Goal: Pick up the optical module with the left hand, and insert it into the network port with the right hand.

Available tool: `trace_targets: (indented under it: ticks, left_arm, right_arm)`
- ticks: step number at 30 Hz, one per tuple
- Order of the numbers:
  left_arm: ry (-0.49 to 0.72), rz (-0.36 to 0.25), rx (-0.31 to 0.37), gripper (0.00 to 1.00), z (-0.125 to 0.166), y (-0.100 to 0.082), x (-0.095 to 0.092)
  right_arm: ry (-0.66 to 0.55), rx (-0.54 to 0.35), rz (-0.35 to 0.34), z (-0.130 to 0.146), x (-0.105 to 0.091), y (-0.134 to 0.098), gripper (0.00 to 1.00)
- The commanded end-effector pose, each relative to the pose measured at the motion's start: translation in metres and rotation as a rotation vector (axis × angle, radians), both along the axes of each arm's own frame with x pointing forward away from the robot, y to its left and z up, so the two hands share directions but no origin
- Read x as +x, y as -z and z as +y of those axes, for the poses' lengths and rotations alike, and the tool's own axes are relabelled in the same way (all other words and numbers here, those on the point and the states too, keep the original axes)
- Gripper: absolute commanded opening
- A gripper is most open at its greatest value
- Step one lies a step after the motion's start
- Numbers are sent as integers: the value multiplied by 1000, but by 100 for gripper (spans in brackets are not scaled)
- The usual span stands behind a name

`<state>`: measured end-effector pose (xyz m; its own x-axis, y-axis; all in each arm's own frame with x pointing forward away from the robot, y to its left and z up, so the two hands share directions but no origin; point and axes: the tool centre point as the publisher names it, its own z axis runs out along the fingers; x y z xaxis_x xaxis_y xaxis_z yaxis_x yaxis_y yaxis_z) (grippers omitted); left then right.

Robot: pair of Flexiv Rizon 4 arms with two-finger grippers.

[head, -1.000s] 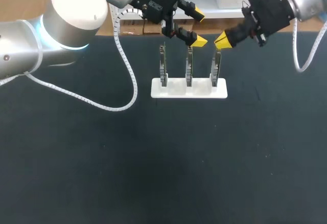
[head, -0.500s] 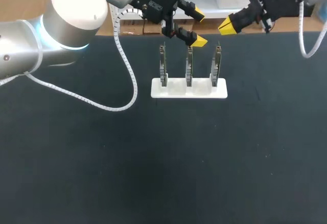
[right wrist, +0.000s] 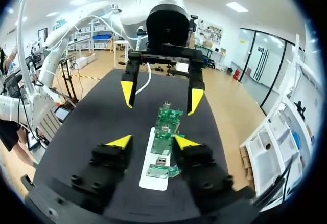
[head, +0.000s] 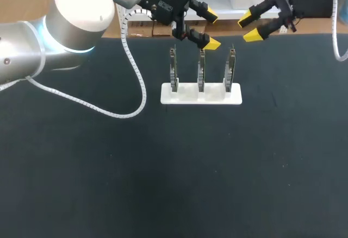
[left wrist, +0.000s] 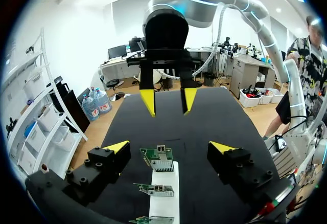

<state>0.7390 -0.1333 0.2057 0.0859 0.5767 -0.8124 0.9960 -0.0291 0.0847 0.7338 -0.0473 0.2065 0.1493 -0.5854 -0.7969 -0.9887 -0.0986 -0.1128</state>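
Three green circuit boards stand upright in a white holder point(head: 201, 94): the left board point(head: 173, 69), the middle board point(head: 201, 68) and the right board point(head: 230, 68). My left gripper point(head: 210, 30) hangs open above and behind the middle board, holding nothing. In the left wrist view its fingers point(left wrist: 168, 147) straddle the farthest board. My right gripper point(head: 251, 27) is open and empty, above and behind the right board. In the right wrist view point(right wrist: 152, 142) the boards point(right wrist: 163, 134) lie ahead of it. I can make out no loose optical module.
The black table point(head: 163, 167) stretches wide in front of the holder. The two grippers face each other over the holder, left gripper point(right wrist: 159, 93) opposite the right gripper point(left wrist: 166, 98). A white cable point(head: 136, 80) from the left arm loops down onto the table left of the holder.
My right gripper has lifted up and back from the top of the right board, and its fingers have opened. The left arm and the boards have not moved.
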Motion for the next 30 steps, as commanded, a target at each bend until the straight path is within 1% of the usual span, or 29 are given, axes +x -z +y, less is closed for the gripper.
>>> trace_targets:
  ticks: [1,7,18,22,30]
  left_arm:
    - [1,4,8,100,-1,-1,2]
    - [1,4,8,100,-1,-1,2]
    - [1,4,8,100,-1,-1,2]
    - [1,4,8,100,-1,-1,2]
    - [1,4,8,100,-1,-1,2]
  right_arm:
    - [39,1,-26,-3,-9,-2,100]
    - [69,-13,-34,-11,-13,-4,100]
    - [84,-34,-31,-23,-23,-10,100]
    - [79,-48,-17,-26,-27,-9,100]
    - [99,-64,-4,-43,-36,-12,100]
